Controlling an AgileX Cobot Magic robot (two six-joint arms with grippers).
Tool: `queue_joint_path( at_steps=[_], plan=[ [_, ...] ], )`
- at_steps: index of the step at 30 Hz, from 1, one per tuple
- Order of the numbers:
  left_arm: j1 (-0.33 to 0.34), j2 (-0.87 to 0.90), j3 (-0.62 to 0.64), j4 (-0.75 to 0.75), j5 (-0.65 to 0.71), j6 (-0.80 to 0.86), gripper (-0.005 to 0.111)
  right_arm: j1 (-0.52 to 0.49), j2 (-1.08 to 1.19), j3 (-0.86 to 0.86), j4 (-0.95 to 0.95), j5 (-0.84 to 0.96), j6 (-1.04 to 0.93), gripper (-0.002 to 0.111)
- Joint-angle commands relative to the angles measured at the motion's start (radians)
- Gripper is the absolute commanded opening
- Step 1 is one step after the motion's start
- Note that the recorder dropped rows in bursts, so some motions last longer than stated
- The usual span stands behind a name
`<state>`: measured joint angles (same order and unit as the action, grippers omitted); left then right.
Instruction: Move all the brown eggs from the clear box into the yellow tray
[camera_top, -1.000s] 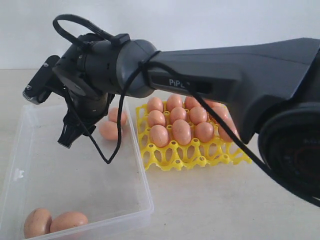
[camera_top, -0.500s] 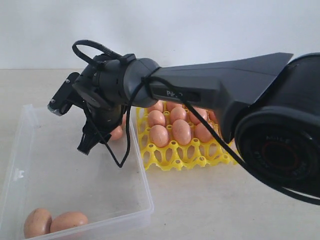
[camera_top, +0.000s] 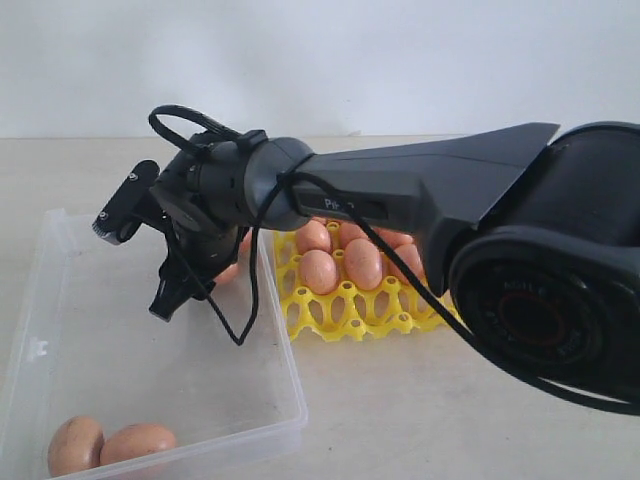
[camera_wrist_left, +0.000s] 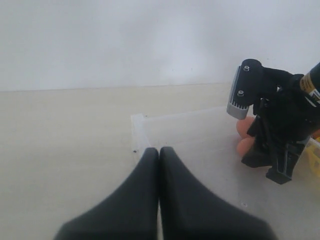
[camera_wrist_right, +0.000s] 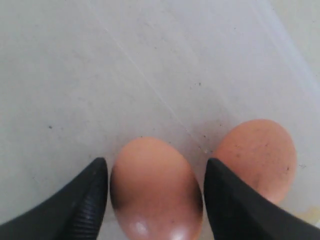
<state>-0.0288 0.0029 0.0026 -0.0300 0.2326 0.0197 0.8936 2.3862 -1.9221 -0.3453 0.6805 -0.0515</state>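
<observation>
- The brown eggs (camera_top: 362, 262) are pinkish-brown, with faint darker speckles.
- The yellow tray (camera_top: 345, 312) is bright yellow throughout.
- The clear box (camera_top: 120, 350) is colourless and see-through, slightly cloudy.
- The right gripper (camera_top: 168, 296) and the left gripper (camera_wrist_left: 159, 151) are matte black.
- The arm (camera_top: 420, 190) is dark grey with small pale lettering.
- The table (camera_top: 420, 410) is pale beige, the wall (camera_top: 400, 60) off-white.
</observation>
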Motion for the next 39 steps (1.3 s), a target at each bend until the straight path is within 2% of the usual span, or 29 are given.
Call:
queue_joint_path(
  at_steps=[1,8,10,12,15,16,20,23,29,32,36,39],
  plan=[
    [-0.004,-0.003,-0.003,-0.005,-0.001,0.001,-0.004,-0.014,0.005,-0.004,0.009,-0.01,-0.015,0.056],
    [-0.004,-0.003,-0.003,-0.005,-0.001,0.001,-0.004,-0.016,0.039,-0.004,0.03,-0.012,-0.041,0.055],
    [-0.004,-0.003,-0.003,-0.005,-0.001,0.001,-0.004,-0.016,0.044,-0.004,0.03,-0.025,-0.034,0.052],
    [-0.004,-0.003,-0.003,-0.005,-0.001,0.001,-0.004,-0.016,0.042,-0.004,0.03,-0.018,-0.032,0.039],
    [-0.004,-0.003,-0.003,-0.005,-0.001,0.001,-0.004,-0.019,0.015,-0.004,0.03,-0.001,-0.009,0.006],
    [-0.004,-0.003,-0.003,-0.005,-0.001,0.001,-0.004,-0.022,0.001,-0.004,0.03,0.003,0.03,0.0],
    [-0.004,-0.003,-0.003,-0.005,-0.001,0.001,-0.004,-0.032,-0.095,0.039,0.035,-0.027,0.167,0.0],
    [-0.004,-0.003,-0.003,-0.005,-0.001,0.001,-0.004,-0.047,-0.221,0.144,0.045,-0.095,0.324,0.0],
    [-0.004,-0.003,-0.003,-0.005,-0.001,0.001,-0.004,-0.097,-0.507,0.516,0.038,-0.393,0.627,0.0],
    [-0.004,-0.003,-0.003,-0.005,-0.001,0.001,-0.004,-0.117,-0.618,0.705,0.024,-0.546,0.622,0.0],
    [-0.004,-0.003,-0.003,-0.005,-0.001,0.001,-0.004,-0.139,-0.736,0.94,0.028,-0.853,0.558,0.0],
    [-0.004,-0.003,-0.003,-0.005,-0.001,0.001,-0.004,-0.157,-0.772,1.079,0.122,-1.019,0.457,0.0]
  ],
)
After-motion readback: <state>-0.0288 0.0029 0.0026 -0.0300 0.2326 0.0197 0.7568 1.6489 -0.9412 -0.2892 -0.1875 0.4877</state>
